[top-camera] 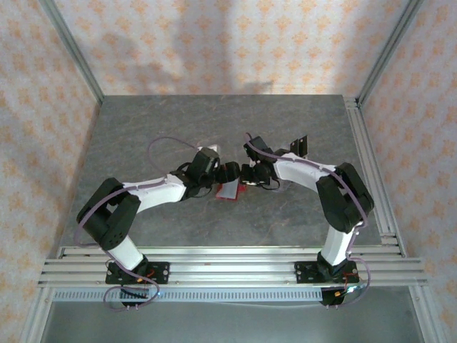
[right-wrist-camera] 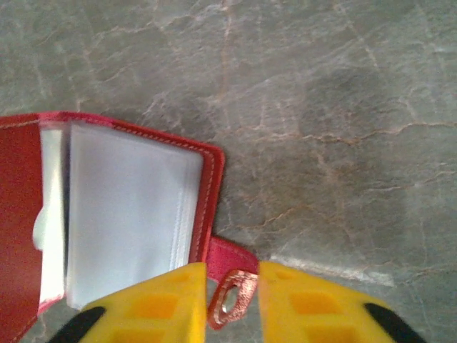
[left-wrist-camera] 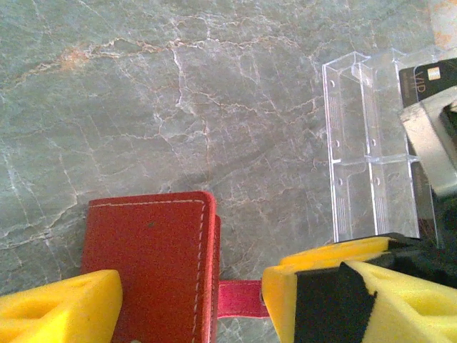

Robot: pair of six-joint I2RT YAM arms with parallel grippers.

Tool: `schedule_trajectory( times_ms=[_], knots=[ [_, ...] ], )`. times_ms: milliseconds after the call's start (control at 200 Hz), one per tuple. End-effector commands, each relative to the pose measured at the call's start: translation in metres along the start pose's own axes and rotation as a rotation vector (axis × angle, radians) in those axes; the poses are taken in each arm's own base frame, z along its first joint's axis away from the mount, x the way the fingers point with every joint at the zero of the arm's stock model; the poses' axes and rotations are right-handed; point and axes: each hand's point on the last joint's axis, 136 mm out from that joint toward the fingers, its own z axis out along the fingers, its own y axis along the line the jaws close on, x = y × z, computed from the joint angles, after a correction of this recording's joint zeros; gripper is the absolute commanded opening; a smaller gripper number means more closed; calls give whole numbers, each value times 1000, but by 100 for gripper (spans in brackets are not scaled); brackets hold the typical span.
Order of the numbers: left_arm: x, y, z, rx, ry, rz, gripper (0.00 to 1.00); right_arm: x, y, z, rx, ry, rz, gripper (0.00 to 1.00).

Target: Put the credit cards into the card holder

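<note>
Right jaws: closing on the snap tab (right-wrist-camera: pixel 232 300), bottom middle of the frame.
Left jaws: spread wide, straddling the card holder (left-wrist-camera: pixel 150 264), not squeezing it afaict.
Card holder: open on the table (top-camera: pixel 178 121), mid-frame between both arms.
Credit card (left-wrist-camera: pixel 428 75): dark, in a clear rack (left-wrist-camera: pixel 371 143), upper right past the left jaws. Right arm looks nearer, I reckon.

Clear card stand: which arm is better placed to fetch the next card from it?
Right, probably. The clear card stand sits on its side, just beyond the right gripper; the left gripper straddles the red card holder and could steady it.
</note>
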Motion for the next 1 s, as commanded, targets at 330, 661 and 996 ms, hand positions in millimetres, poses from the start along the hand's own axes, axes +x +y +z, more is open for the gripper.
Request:
schedule_trajectory(
  times_ms=[330, 661, 996],
  knots=[
    [17, -27, 29, 7, 80, 13, 79, 6, -17, -2, -43, -13, 58, 0],
    [40, 3, 41, -153, 75, -77, 78, 0, 1, -12, -255, -51, 159, 0],
    [37, 15, 25, -205, -5, -133, 78, 2, 21, 8, -409, -12, 262, 0]
  ],
)
